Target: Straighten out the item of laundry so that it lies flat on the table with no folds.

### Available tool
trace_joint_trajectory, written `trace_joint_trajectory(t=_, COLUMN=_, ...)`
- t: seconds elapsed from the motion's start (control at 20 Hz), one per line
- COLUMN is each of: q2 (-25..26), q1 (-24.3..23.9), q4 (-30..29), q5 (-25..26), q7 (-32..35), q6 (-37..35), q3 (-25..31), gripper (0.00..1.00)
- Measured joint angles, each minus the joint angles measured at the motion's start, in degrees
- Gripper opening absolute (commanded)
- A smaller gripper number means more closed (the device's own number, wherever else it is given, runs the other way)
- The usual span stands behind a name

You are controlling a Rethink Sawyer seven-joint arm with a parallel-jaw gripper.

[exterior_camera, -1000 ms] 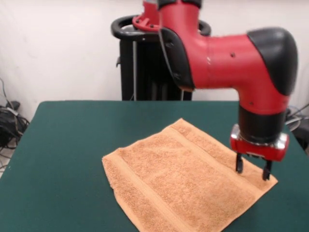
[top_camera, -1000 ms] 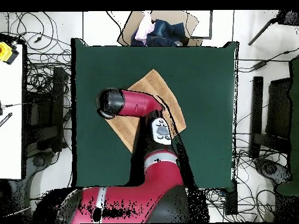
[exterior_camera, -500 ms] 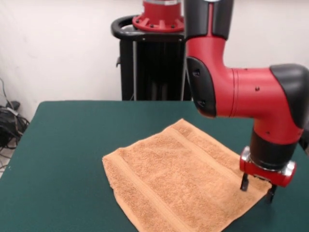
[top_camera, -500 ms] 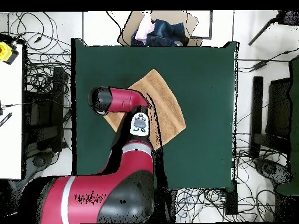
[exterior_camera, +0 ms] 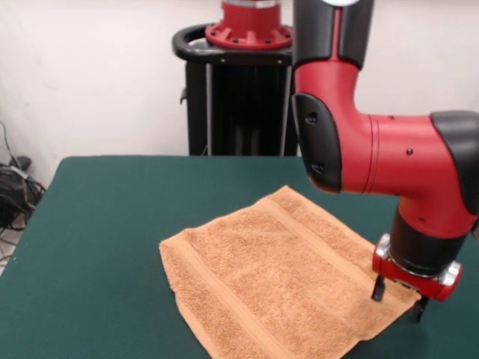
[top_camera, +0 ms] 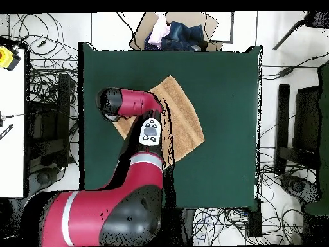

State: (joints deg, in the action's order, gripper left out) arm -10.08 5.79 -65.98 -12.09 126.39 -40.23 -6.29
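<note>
Broadly, we note the large rectangular table with its dark green felt-like top (exterior_camera: 112, 224) filling most of the front view, bare apart from the cloth. Above it bends the red and black robot arm (exterior_camera: 389, 164), its thick elbow crossing the right half of the frame and its wrist pointing straight down.

On the table lies the small light orange-tan terry-cloth towel (exterior_camera: 277, 284), turned diamond-wise to the table edges. From overhead it sits a little left of the table's middle (top_camera: 183, 119), with the arm covering its left part. We see one layer, spread nearly flat, the flat woven bands running straight near two opposite ends. Its near-left edge looks slightly thick and rolled; the lowest part runs out of the front frame, so we cannot check that corner.

Smallest, the gripper (exterior_camera: 397, 295) with two short black fingers (exterior_camera: 378, 288) hangs over the towel's right-hand corner. The jaws stand apart, one tip over the cloth, the other about at its edge; we cannot tell whether the tips touch the cloth.

We judge the step in hand to be a corner grasp for a last smoothing pull. Next move calls for a pinch of that corner alone, then a short low drag outward, away from the towel's centre, without lifting the cloth into a new fold.
</note>
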Motion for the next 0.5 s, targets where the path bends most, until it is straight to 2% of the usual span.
trace_joint_trajectory(t=0.4, q2=1.2, q1=0.8, q4=2.6, q5=-0.2, q7=0.0, q6=-2.3, q3=-1.3, gripper=1.0)
trace_joint_trajectory(t=0.45, q2=1.2, q1=0.8, q4=2.8, q5=-0.2, q7=0.0, q6=-2.3, q3=-1.3, gripper=0.0)
trace_joint_trajectory(t=0.5, q2=1.3, q1=0.8, q4=3.0, q5=-0.2, q7=0.0, q6=-2.3, q3=-1.5, gripper=0.0)
